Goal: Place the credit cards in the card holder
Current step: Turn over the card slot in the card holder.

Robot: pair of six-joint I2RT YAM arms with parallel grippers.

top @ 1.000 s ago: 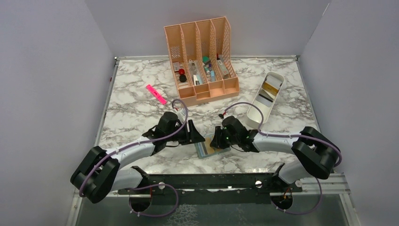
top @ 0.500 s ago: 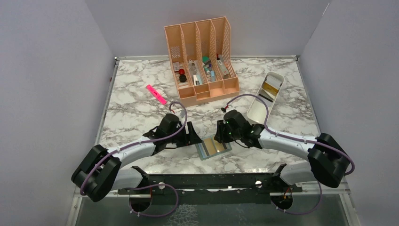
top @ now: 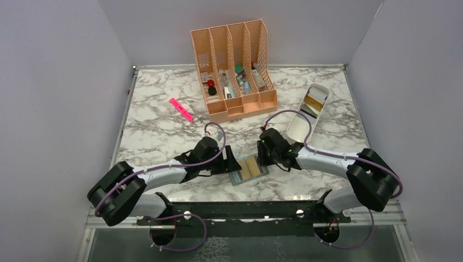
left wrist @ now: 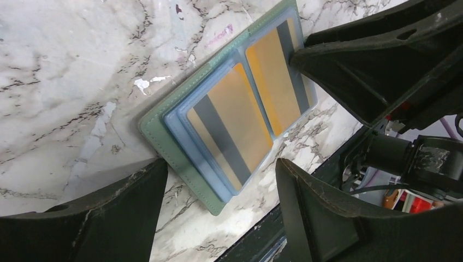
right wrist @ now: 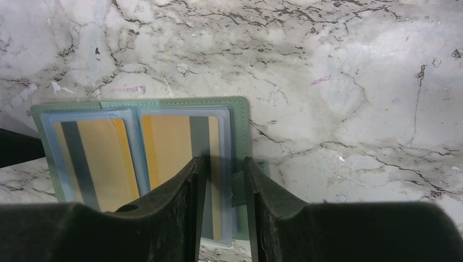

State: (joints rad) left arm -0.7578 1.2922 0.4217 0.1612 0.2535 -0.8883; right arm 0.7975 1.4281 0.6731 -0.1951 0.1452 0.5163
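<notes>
1. The holder lies open and flat on the desk, close to the near edge and about midway along it.
2. Two gold cards with dark stripes sit in its blue-grey pockets, one in each half.
3. The left end effector is low at the holder's left end. Its jaws are spread wide and grip nothing, and a corner of the holder lies between the fingertips.
4. The right end effector is at the holder's right end, above the right-hand card and the snap tab. Its fingers are parted by a narrow gap with nothing gripped. I cannot tell whether the tips press on the holder.
5. A white tray lies slantwise toward the right edge. It holds loose cards, one gold and one dark.
6. A pink highlighter lies toward the left edge.
7. A peach organizer stands at the middle of the far edge, with small items in its slots.
</notes>
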